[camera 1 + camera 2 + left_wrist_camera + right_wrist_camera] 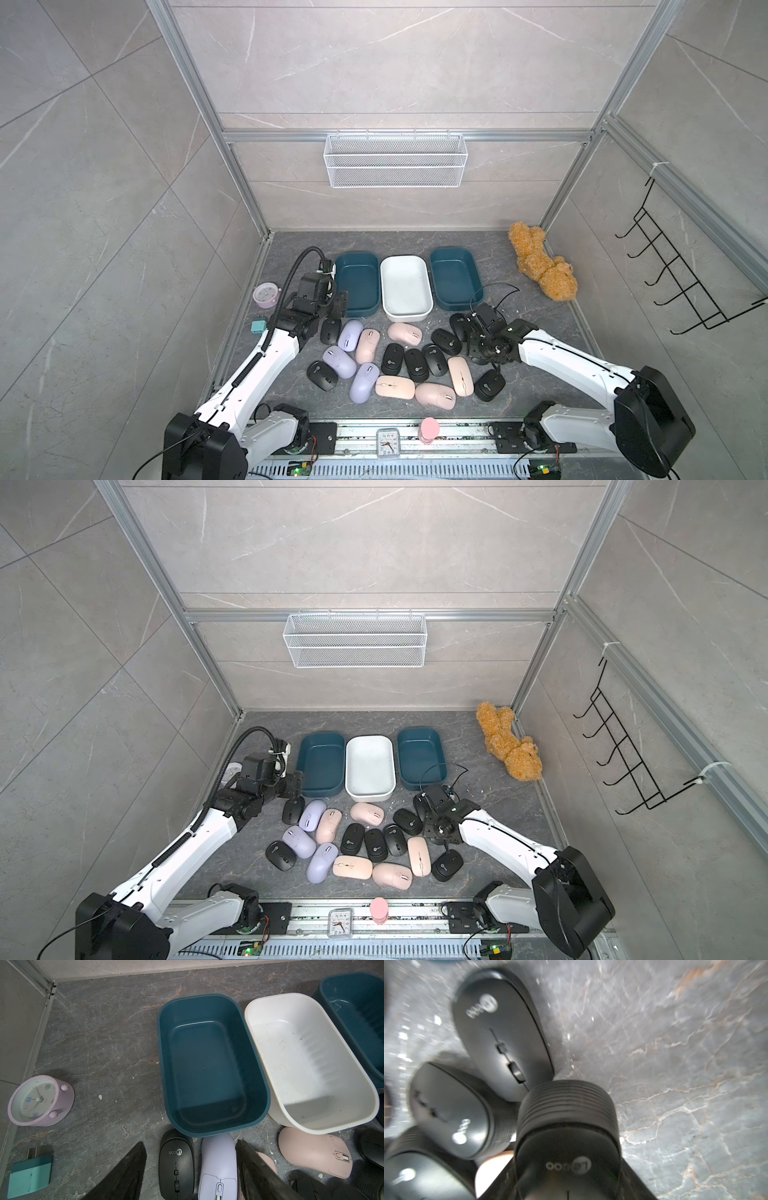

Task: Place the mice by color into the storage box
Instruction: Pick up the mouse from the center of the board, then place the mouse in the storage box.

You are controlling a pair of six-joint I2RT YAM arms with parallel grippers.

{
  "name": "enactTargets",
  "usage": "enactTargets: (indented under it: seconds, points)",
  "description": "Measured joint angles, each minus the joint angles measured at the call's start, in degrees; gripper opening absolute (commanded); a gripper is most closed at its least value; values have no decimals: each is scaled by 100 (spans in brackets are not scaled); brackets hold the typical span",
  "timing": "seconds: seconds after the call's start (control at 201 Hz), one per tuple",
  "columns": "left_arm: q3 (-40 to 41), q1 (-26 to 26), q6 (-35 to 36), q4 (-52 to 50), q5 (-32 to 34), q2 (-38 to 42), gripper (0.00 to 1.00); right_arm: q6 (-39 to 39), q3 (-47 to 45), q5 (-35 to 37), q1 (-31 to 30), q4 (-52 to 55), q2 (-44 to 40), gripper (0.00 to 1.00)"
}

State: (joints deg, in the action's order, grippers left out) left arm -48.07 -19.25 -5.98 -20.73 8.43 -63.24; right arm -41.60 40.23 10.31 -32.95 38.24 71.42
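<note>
Right wrist view blurred — black mouse (566, 1147) cut off at edge.

Both arms pair glossy white link shells with matte black joint housings. The left arm (270, 353) carries a ribbed black cable conduit (248, 368) along its white link. The right arm (561, 357) has thin black wires (494, 284) looped at its wrist and a small green light (508, 328). Bulky black shoulder housings (652, 419) sit nearest. Each base stands on a black plate (505, 436) with screws. The jaws are black.
</note>
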Motion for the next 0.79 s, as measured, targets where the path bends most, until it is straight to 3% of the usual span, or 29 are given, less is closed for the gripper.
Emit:
enactTargets:
  seconds: [0.374, 0.653, 0.792]
  points:
    - [-74, 0, -166, -52, 138, -2, 70, 186, 562, 39, 0, 127, -380, 47]
    - [-1008, 0, -251, 37, 44, -455, 69, 772, 1397, 39, 0, 7, -146, 47]
    - [-1097, 0, -245, 146, 44, -708, 69, 1147, 1864, 37, 2, -164, 240, 47]
